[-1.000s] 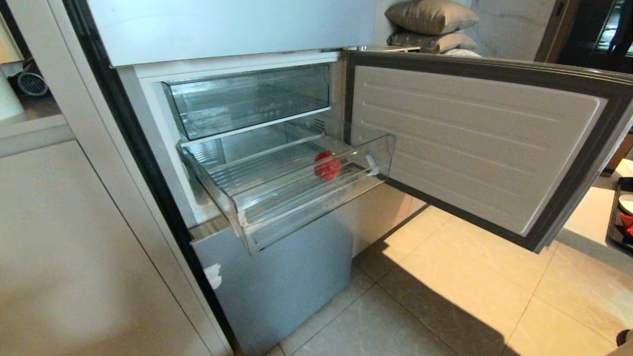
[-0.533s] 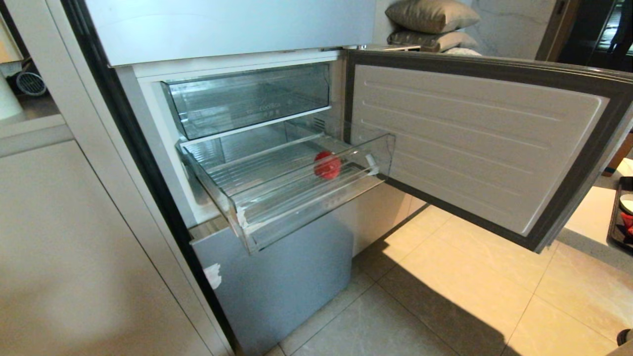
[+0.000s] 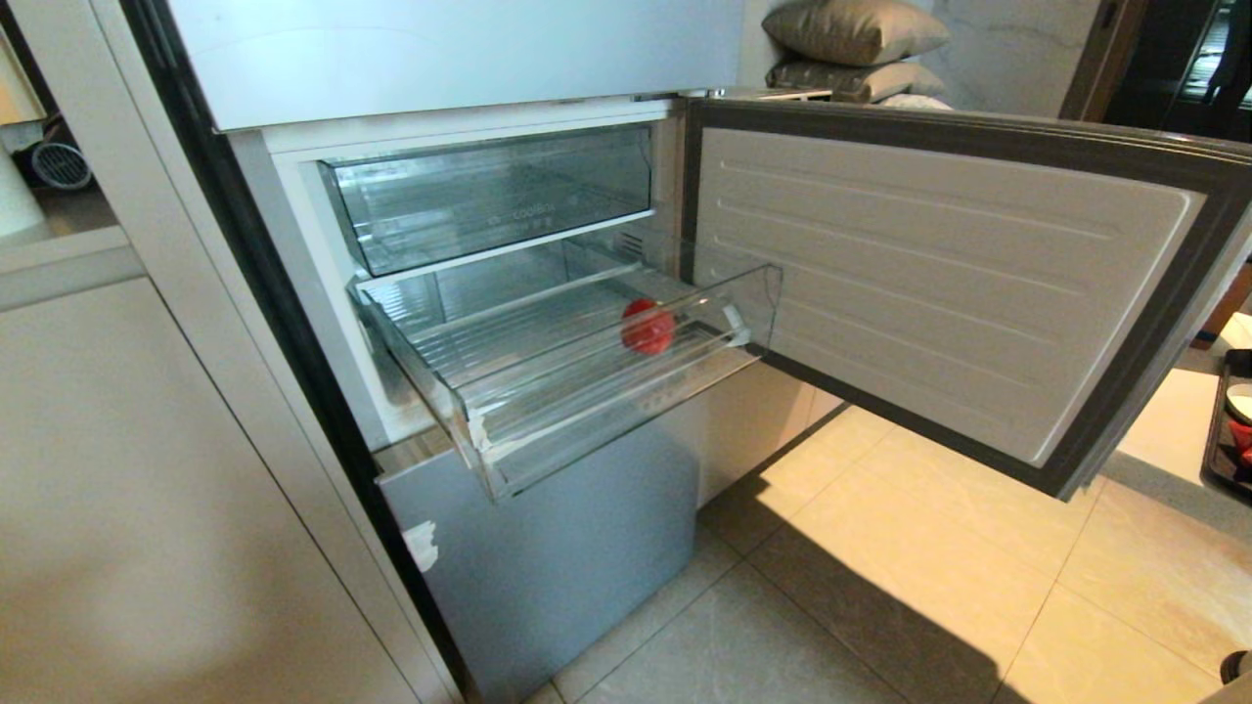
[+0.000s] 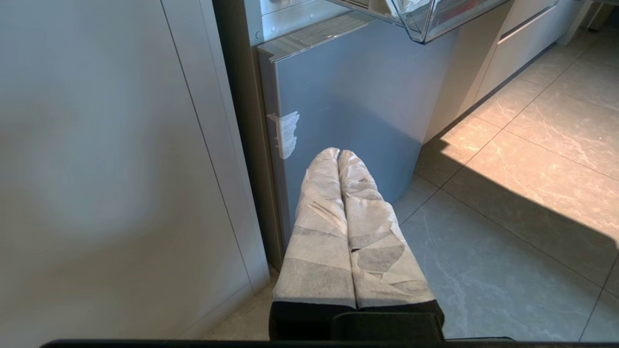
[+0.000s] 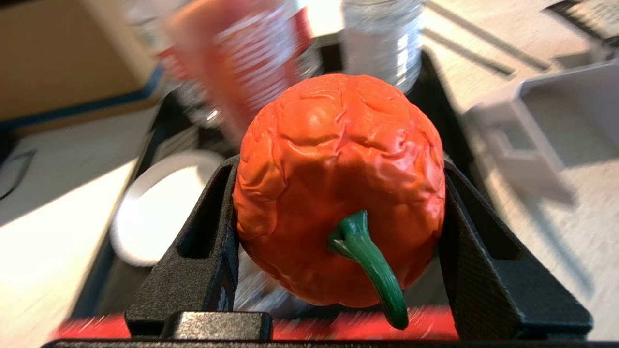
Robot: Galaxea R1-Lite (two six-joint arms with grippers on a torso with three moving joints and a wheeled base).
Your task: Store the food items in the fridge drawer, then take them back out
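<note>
The right gripper [image 5: 338,208] pinched one wrinkled orange-red fruit [image 5: 338,188] with a green stem; one smooth red fruit [image 3: 648,327] lay in the clear drawer [image 3: 548,411]. The left gripper's [image 4: 338,157] wrapped fingers were pressed together.

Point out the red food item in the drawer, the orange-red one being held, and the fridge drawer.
red food item [image 3: 648,328]: head view, middle of its visible side.
orange-red food item [image 5: 338,188]: right wrist view, wrinkled front surface.
fridge drawer [image 3: 509,460]: head view, white-edged front.
</note>
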